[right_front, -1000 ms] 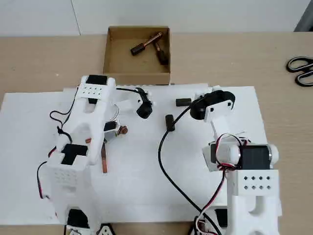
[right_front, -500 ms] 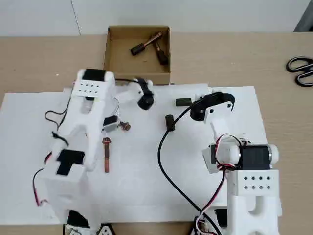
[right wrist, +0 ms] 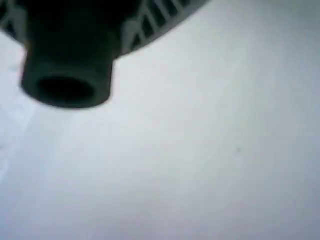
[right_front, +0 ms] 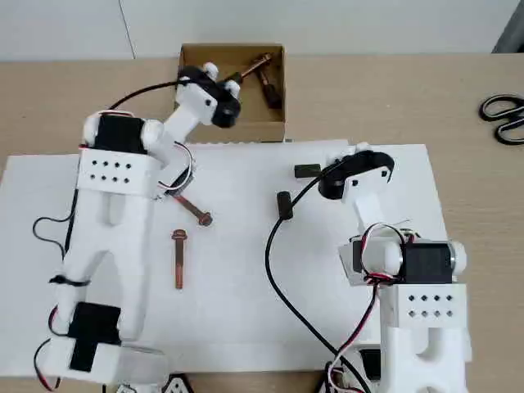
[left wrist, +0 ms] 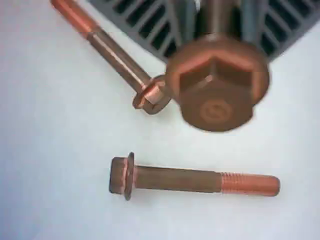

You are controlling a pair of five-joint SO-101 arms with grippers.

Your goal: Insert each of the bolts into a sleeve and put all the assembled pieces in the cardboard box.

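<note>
My left gripper (left wrist: 215,22) is shut on a copper bolt (left wrist: 215,85) whose hex head faces the wrist camera. Beneath it two more bolts (left wrist: 192,180) (left wrist: 117,55) lie on the white sheet (right_front: 246,311); from above these bolts (right_front: 178,258) (right_front: 194,212) sit beside the left arm (right_front: 115,164). A black sleeve (right wrist: 65,75) is clamped in my right gripper (right_front: 340,182), open end toward the camera. Two loose sleeves (right_front: 307,170) (right_front: 284,205) lie just left of that gripper. The cardboard box (right_front: 190,110) at the back holds two assembled pieces (right_front: 246,72) (right_front: 268,88).
Scissors (right_front: 503,119) lie on the bare wood at the far right. A black cable (right_front: 274,262) loops across the sheet's middle toward the right arm's base. The left arm's upper end (right_front: 209,97) hangs over the box's near left corner.
The left arm has risen off the sheet and swung back toward the box, uncovering the two loose bolts. The right arm has barely moved.
</note>
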